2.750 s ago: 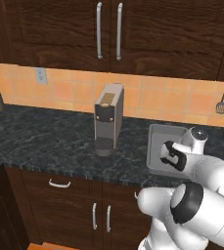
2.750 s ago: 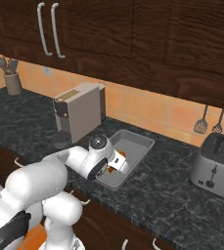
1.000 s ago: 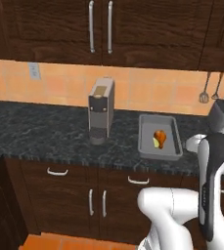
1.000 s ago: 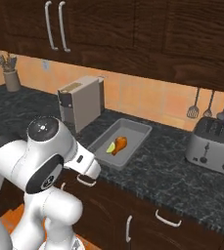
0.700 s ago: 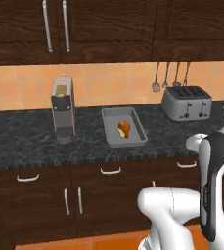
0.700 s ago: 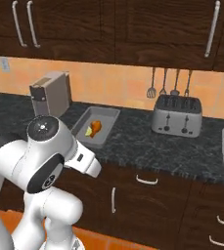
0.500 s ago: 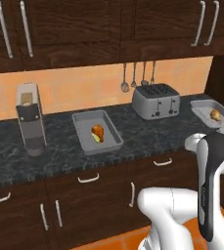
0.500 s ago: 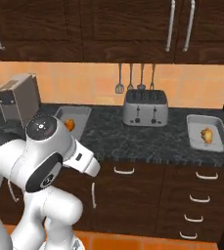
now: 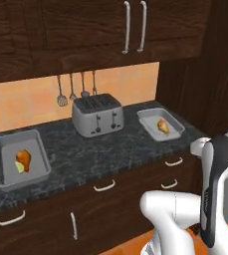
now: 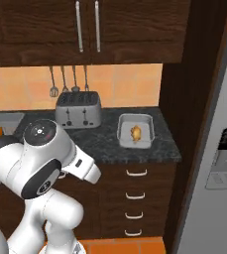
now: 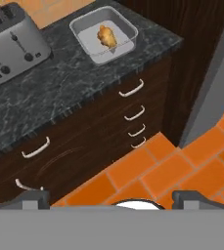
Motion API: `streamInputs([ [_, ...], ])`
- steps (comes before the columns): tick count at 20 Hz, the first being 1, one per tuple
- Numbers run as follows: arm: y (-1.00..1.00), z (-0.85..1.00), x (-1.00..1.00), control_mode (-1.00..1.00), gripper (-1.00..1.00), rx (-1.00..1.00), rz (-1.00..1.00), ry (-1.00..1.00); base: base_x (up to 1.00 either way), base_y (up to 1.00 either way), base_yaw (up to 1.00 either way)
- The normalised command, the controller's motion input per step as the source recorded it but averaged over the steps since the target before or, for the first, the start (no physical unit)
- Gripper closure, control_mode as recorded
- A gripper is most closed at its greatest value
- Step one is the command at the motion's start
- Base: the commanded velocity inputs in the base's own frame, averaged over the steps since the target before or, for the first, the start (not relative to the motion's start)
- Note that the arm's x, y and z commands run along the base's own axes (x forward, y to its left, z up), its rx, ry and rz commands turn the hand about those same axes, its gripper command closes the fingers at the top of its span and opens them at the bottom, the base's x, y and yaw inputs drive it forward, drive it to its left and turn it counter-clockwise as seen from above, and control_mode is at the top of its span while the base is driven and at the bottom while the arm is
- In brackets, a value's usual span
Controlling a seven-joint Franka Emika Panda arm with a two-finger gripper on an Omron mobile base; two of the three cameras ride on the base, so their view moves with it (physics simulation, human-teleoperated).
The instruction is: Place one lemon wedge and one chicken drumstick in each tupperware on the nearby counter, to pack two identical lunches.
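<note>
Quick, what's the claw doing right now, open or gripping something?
Claw: open and holding nothing, its two dark tips spread wide above the orange tiled floor.

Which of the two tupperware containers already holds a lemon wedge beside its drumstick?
The tupperware left of the toaster, mid-counter: a yellow-green lemon wedge touches its drumstick.

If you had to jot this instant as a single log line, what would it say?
left tupperware: drumstick plus lemon wedge | right tupperware: drumstick seen, wedge unclear | tool: open, empty, over floor
</note>
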Motion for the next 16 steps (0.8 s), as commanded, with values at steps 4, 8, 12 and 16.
streamInputs([
  [4, 0.00, 0.00, 0.00, 1.00, -1.00, 0.00, 0.00, 0.00, 0.20, -1.00, -0.04],
  [8, 0.00, 0.00, 0.00, 1.00, -1.00, 0.00, 0.00, 0.00, 0.00, -1.00, -0.08],
  [12, 0.00, 0.00, 0.00, 1.00, -1.00, 0.00, 0.00, 0.00, 0.00, -1.00, -0.10],
  [16, 0.00, 0.00, 0.00, 1.00, -1.00, 0.00, 0.00, 0.00, -0.23, -1.00, -0.04],
])
